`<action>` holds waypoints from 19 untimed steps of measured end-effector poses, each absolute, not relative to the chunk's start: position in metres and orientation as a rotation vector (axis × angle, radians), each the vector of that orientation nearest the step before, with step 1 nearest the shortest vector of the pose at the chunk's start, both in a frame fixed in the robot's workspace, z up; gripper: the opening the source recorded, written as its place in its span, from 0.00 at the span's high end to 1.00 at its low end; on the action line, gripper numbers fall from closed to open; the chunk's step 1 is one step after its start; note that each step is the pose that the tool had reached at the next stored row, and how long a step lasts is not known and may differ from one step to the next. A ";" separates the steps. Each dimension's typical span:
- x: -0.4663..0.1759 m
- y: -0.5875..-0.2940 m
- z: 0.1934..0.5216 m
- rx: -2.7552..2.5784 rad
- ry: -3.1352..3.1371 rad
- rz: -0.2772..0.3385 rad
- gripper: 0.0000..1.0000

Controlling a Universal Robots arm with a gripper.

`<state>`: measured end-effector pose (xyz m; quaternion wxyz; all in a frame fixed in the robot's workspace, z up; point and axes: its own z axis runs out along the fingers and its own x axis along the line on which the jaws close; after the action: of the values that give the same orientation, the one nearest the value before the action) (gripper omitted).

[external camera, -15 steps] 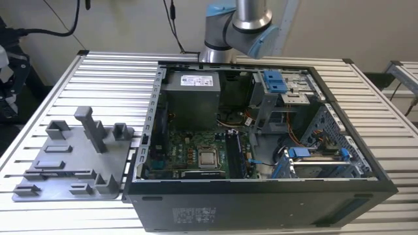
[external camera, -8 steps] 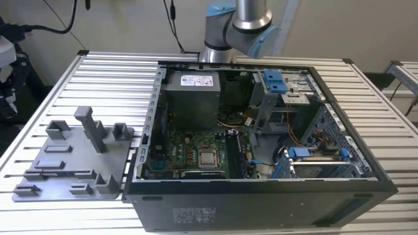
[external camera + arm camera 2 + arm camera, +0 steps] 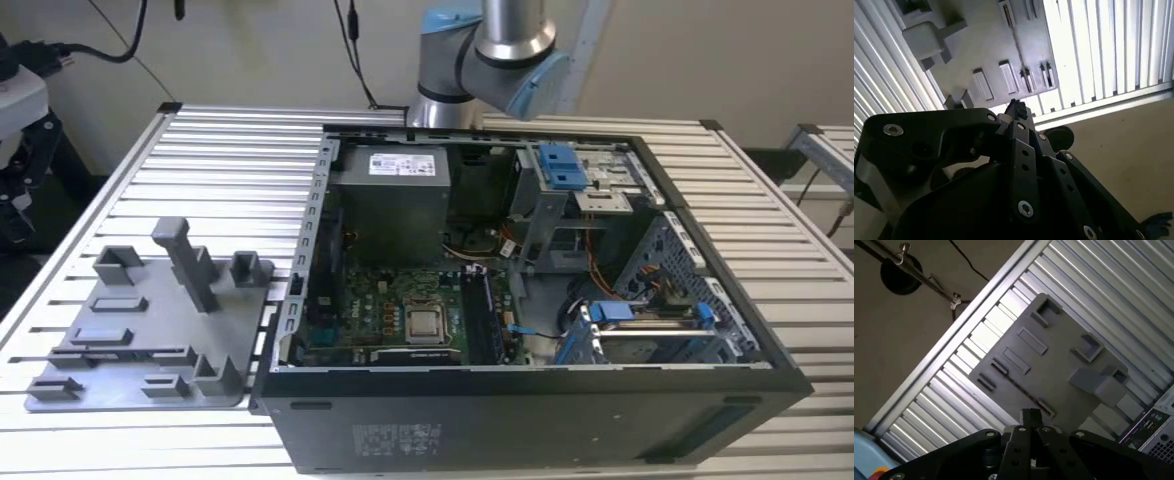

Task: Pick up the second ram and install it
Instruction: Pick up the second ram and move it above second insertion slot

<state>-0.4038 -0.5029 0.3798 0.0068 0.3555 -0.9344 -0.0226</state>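
Note:
My gripper (image 3: 1030,414) hangs high above the grey holder tray (image 3: 1054,365), its two black fingers pressed together with nothing showing between them. In the second wrist view the gripper's (image 3: 1015,106) tips stand over the tray's (image 3: 979,45) edge near the narrow slots. The second ram is in view: I can make out a memory stick in the tray's thin grooves. In the exterior view the tray (image 3: 134,330) lies on the slatted table at the exterior view's left of the open computer case (image 3: 534,300). The memory slots (image 3: 481,315) run beside the processor socket (image 3: 424,325).
The arm's blue-grey joint (image 3: 487,50) rises behind the case. Inside the case are a grey power supply (image 3: 394,200), blue drive brackets (image 3: 561,165) and loose cables. A tall post sticks up from the tray. Floor lies past the table edge (image 3: 1104,105).

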 end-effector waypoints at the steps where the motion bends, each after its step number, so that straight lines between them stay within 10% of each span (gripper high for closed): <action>1: -0.404 -0.503 0.380 1.139 -2.912 -0.071 0.89; 19: -0.404 -0.503 0.378 1.595 -2.681 -0.066 0.89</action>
<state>-0.4038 -0.5029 0.3785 0.0105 0.5110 -0.8593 -0.0211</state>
